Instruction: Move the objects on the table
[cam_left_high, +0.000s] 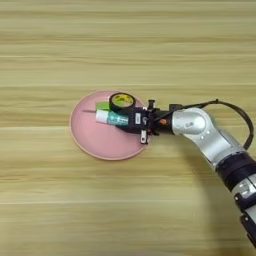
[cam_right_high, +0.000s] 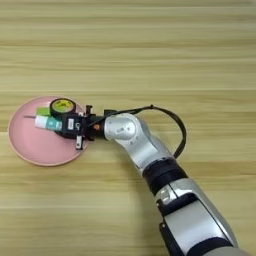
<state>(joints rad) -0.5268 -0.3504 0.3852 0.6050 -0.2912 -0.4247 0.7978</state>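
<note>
A light wood-grain table (cam_left_high: 125, 45) with horizontal plank lines fills the view. On it lies a round pink plate (cam_left_high: 95, 140). At the plate's upper right part sit a black tape roll with a yellow core (cam_left_high: 122, 101), a small green block (cam_left_high: 103, 105) just left of the roll, and a white-and-teal glue stick (cam_left_high: 111, 118) lying on its side below them. A thin dark tip (cam_left_high: 89, 111) pokes out left of the glue stick; what it belongs to cannot be told.

The right gripper (cam_left_high: 126, 121) reaches in from the right over the plate's right rim, on a silver forearm (cam_left_high: 200, 130) with a black cable looping above it. Its black fingers lie at the teal end of the glue stick, just below the tape roll. Whether they are apart or clamped on the stick cannot be told.

The left eye view shows the plate near centre and the arm running off the right edge. The right eye view puts the plate at the left edge and shows more of the arm, down to the bottom edge.
</note>
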